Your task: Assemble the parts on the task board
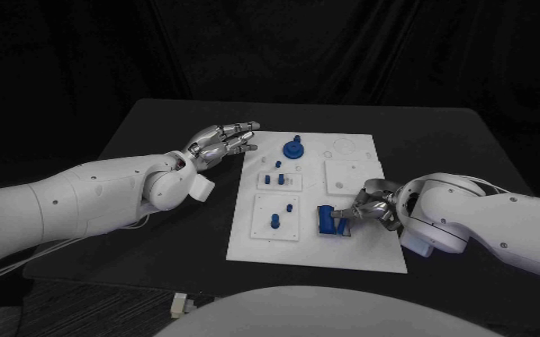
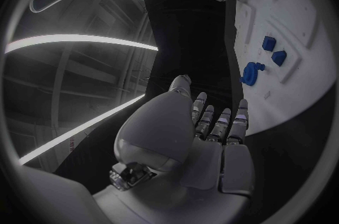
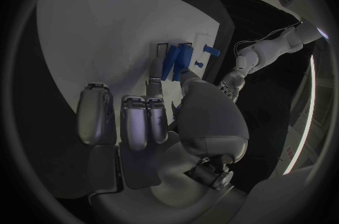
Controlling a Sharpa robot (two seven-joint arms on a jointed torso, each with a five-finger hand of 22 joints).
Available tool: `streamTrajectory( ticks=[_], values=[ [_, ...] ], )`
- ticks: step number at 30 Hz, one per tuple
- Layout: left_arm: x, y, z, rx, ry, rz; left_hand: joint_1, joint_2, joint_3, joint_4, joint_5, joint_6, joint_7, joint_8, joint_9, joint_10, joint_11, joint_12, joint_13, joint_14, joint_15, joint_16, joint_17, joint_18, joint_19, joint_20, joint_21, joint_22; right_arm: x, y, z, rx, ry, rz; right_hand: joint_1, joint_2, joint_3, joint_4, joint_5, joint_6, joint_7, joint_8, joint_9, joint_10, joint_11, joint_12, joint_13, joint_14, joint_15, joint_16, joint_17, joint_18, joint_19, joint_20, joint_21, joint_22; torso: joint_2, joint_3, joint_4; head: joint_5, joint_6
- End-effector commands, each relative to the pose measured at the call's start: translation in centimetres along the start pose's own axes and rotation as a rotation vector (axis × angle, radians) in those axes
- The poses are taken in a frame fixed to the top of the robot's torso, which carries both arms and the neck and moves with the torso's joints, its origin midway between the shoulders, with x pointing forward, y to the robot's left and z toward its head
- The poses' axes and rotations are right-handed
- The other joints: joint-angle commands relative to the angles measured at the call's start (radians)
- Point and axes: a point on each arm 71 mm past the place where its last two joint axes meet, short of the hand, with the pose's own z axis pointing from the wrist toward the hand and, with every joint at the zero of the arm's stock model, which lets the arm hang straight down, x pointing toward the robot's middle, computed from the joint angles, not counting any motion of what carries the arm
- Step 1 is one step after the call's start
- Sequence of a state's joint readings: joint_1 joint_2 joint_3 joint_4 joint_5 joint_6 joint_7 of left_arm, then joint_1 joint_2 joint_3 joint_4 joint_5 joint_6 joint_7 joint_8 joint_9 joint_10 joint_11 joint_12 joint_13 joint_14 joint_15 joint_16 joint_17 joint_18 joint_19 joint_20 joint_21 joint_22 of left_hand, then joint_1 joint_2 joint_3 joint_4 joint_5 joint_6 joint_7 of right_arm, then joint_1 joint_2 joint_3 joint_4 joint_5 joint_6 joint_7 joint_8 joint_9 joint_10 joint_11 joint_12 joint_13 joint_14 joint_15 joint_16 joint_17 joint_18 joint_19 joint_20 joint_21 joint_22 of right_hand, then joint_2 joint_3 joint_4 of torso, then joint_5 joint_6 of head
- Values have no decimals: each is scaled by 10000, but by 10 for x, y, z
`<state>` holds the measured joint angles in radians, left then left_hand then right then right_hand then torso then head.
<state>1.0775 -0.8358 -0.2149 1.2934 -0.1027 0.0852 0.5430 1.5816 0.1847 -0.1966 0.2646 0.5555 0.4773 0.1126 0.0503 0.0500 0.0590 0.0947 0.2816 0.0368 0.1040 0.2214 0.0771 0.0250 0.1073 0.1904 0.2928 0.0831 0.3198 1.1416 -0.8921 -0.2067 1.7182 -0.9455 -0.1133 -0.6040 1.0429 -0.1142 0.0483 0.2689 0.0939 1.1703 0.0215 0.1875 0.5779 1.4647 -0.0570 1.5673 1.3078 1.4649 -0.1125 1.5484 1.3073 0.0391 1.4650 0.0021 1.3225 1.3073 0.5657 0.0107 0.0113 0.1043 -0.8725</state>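
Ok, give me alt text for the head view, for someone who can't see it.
The right hand grips a blue part at the near right of the white task board on a black table. The left hand hovers open, off the board's far left edge; other blue parts sit on the board.

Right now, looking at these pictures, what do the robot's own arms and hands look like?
Both arms are smooth, rounded white shells with bulbous wrist housings. Thin pale cables trail beside the left arm. The left hand and right hand are silver metal with segmented fingers and dark gaps at the joints; the fingers carry pale, flat pads. I can't make out any markings.
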Motion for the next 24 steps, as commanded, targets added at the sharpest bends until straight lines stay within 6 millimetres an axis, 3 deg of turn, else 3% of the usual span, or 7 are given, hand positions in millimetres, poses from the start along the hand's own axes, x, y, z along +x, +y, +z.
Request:
streamTrajectory(
  ticks=[1, 7, 11, 12, 13, 20, 24],
  values=[
    [2, 0, 0, 96, 100, -141, 92, -32, 58, 0, 65, 15, 86, 65, 10, 22, 49, 50, 11, 9, 72, 44, 12, -75, 80, 8, 44, -11, 1, -1, 0, 73, -66, -233, -113, 42, -262, 165, -211, -124, -3, 97, 30, 1061, 39, 35, 2630, 949, 31, -8, 2085, 181, 138, 11, -56, 1876, -1, 1, -4, 14, -1],
    [2, 1, 0, 68, 105, -157, 92, -32, 58, 0, 65, 15, 86, 65, 10, 22, 49, 50, 11, 9, 72, 44, 12, -75, 80, 8, 44, -11, -1, -1, 0, 47, -257, -151, -151, 118, -368, 202, -218, -169, 0, 144, 60, 1061, 43, 35, 2630, 948, 34, -9, 2082, 185, 131, 14, -76, 1870, -1, 2, 2, -6, -1],
    [2, 2, -1, 47, 111, -172, 92, -32, 58, 0, 65, 15, 86, 65, 10, 22, 49, 50, 11, 9, 72, 44, 12, -75, 80, 8, 44, -11, -1, -1, -1, 37, -261, -168, 665, 409, -241, -215, 2416, -356, -13, 326, 211, 1061, 36, 35, 2630, 944, 18, -15, 2068, 191, 123, -14, -95, 1865, -2, 2, 1, -11, -1],
    [2, 2, -1, 40, 111, -175, 103, -30, 67, -8, 71, 19, 87, 66, 11, 24, 51, 54, 12, 15, 76, 49, 14, -78, 88, 8, 46, -8, 0, -1, -1, 36, -258, -183, 683, 424, -256, -225, 2550, -364, -9, 351, 226, 1061, 32, 35, 2630, 945, 18, -13, 2073, 189, 123, -5, -97, 1865, -1, 1, 1, -8, -1],
    [2, 3, -1, 34, 111, -177, 103, -30, 67, -8, 71, 19, 87, 66, 11, 24, 51, 54, 12, 15, 76, 49, 14, -78, 88, 8, 46, -8, 0, -1, -1, 36, -254, -202, 982, 475, -150, -401, 3725, -408, -47, 418, 276, 1061, 4, 35, 2630, 947, -6, -9, 2082, 190, 123, -22, -96, 1866, 0, 2, 0, -16, -1],
    [1, 4, -1, 14, 106, -185, 103, -30, 67, -8, 71, 19, 87, 66, 11, 24, 51, 54, 12, 15, 76, 49, 14, -78, 88, 8, 46, -8, 0, -2, -1, 42, -208, -280, 1360, 490, 210, -755, 6371, -543, -142, 766, 555, 1061, -80, 35, 2630, 949, -71, -5, 2092, 187, 130, -81, -83, 1870, -4, 2, -4, 11, -1],
    [1, 4, -2, 4, 99, -186, 103, -30, 67, -8, 71, 19, 87, 66, 11, 24, 51, 54, 12, 15, 76, 49, 14, -78, 88, 8, 46, -8, 0, -2, -1, 61, -179, -296, 1350, 432, 376, -840, 6989, -566, -178, 962, 742, 1061, -111, 35, 2630, 954, -95, 5, 2116, 187, 131, -103, -82, 1871, 0, 3, 0, -17, -1]
  ],
)
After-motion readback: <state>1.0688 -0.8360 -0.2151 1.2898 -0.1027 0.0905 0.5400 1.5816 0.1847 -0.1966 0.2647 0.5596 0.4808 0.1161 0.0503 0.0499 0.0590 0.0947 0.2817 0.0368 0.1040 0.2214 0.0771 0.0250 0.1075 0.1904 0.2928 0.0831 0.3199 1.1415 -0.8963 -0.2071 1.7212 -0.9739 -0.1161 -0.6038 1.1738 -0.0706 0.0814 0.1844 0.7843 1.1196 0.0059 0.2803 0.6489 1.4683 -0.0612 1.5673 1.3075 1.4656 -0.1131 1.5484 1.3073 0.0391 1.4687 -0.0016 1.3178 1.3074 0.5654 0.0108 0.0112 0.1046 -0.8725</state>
